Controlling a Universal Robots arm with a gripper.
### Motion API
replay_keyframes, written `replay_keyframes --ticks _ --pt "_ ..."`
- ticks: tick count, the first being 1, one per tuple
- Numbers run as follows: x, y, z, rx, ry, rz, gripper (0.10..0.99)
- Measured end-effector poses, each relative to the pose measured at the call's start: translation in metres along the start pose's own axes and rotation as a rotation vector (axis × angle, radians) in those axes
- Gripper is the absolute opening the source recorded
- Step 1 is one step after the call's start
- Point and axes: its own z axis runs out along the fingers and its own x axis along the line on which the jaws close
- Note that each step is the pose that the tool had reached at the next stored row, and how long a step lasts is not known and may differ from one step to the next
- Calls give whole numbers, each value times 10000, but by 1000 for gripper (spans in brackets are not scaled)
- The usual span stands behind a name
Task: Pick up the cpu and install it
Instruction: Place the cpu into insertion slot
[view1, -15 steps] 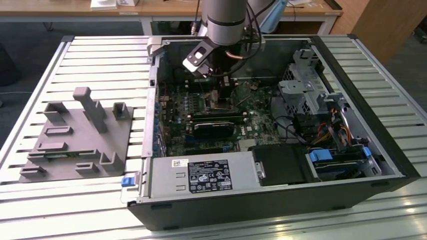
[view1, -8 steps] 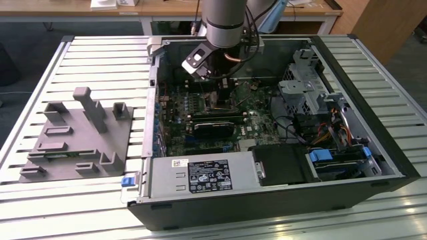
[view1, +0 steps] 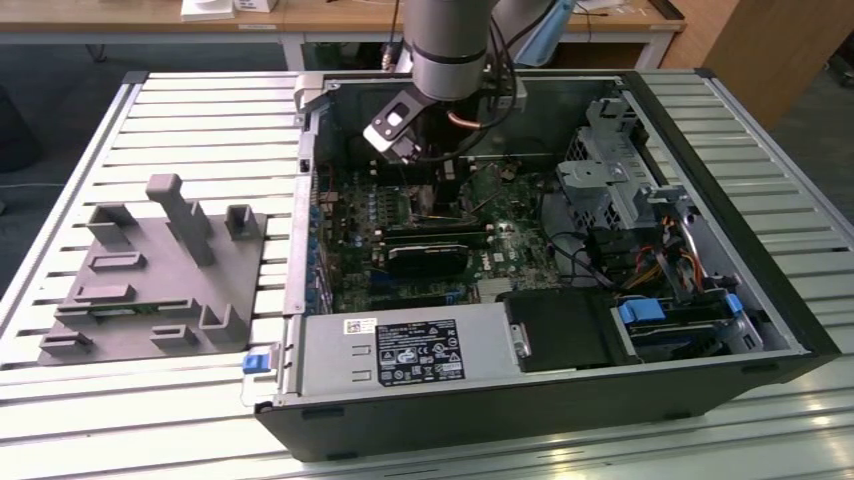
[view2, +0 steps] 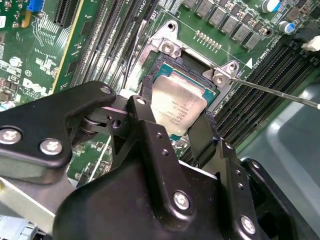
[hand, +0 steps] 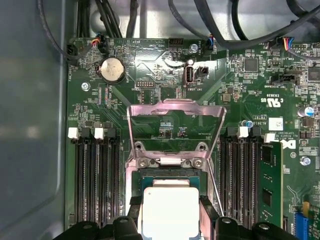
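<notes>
Right now my pincer (view2: 174, 117) is clamped on the cpu (view2: 177, 102), fingers (view2: 201, 137) against two opposite edges. It sits squarely at the socket frame (view2: 167, 47) on the motherboard (hand: 150, 65), load plate (hand: 175, 107) raised, memory slots (hand: 95, 175) on both sides.

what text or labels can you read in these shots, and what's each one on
cpu: faint etched lines on the metal lid, too blurred to quote.
power supply label: dense white print and symbols, too small to read.
motherboard: white silkscreen markings beside the parts, too small to quote reliably.
white sticker on the motherboard: dark print, too small to read.
</notes>
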Motion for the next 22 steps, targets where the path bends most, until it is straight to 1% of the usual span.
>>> replay_keyframes --ticks 16,22 --pt "1 -2 106 -1 1 -55 537" --pt "1 -2 109 -1 1 -56 537"
